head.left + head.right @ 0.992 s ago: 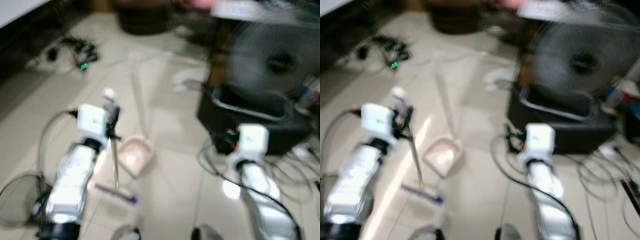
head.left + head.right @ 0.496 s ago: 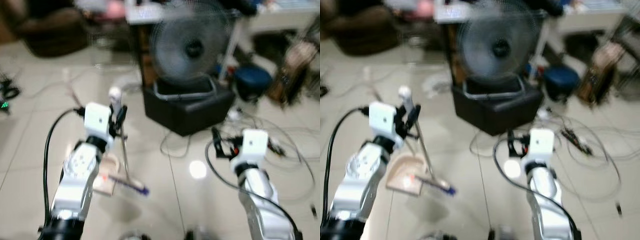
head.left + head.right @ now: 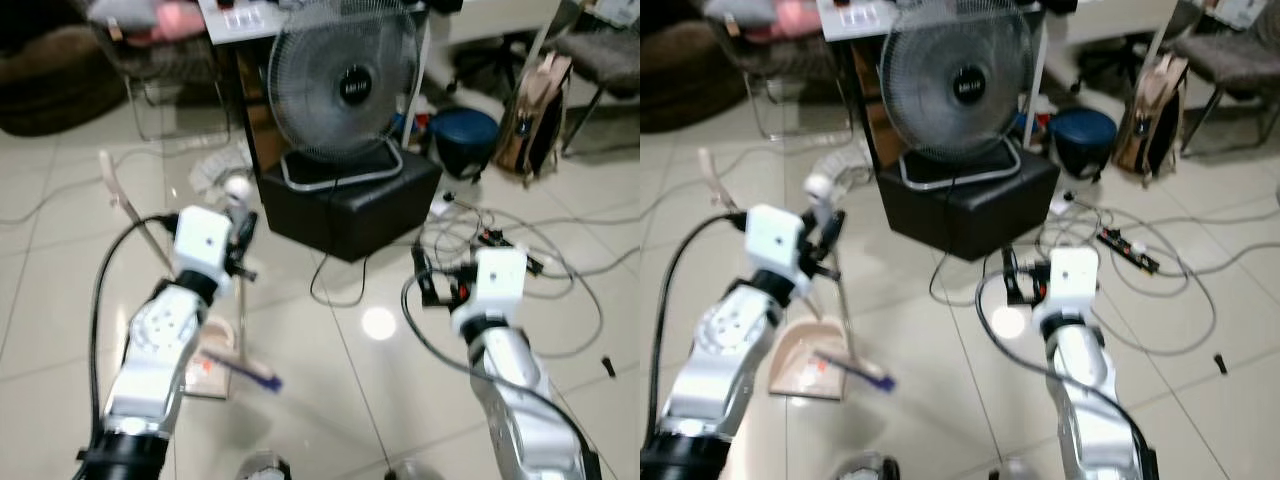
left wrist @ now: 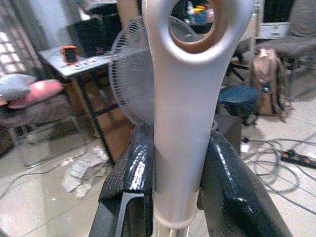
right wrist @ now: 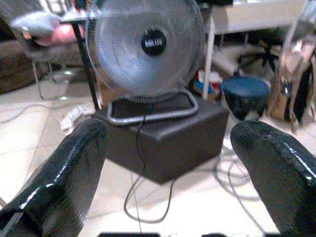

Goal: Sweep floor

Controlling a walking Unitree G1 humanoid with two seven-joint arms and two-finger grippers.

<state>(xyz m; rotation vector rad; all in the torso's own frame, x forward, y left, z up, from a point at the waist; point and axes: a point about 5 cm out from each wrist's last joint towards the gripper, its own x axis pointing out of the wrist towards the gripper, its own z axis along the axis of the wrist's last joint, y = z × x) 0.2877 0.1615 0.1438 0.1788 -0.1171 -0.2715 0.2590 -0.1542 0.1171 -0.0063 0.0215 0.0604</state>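
My left gripper (image 3: 240,246) is shut on the pale broom handle (image 4: 183,123) just below its looped top, with a black finger (image 4: 129,183) pressed on each side. A thin rod runs down from there to the purple broom head (image 3: 247,367) on the tiled floor. A pinkish dustpan (image 3: 803,364) lies on the floor beside the broom head. Its long pale handle (image 3: 125,205) leans up to the left. My right gripper (image 3: 424,287) hovers open above the floor, holding nothing, and its fingers (image 5: 64,173) are spread wide.
A standing fan (image 3: 345,80) sits on a black box (image 3: 355,205) straight ahead. Cables (image 3: 500,245) and a power strip (image 3: 1130,250) trail over the tiles at right. A dark blue stool (image 3: 465,140), a brown bag (image 3: 527,115) and a table (image 3: 865,15) stand behind.
The whole view has swung to the right, bringing the fan to the centre. My left gripper still holds the broom, and the dustpan now lies left of the broom head.
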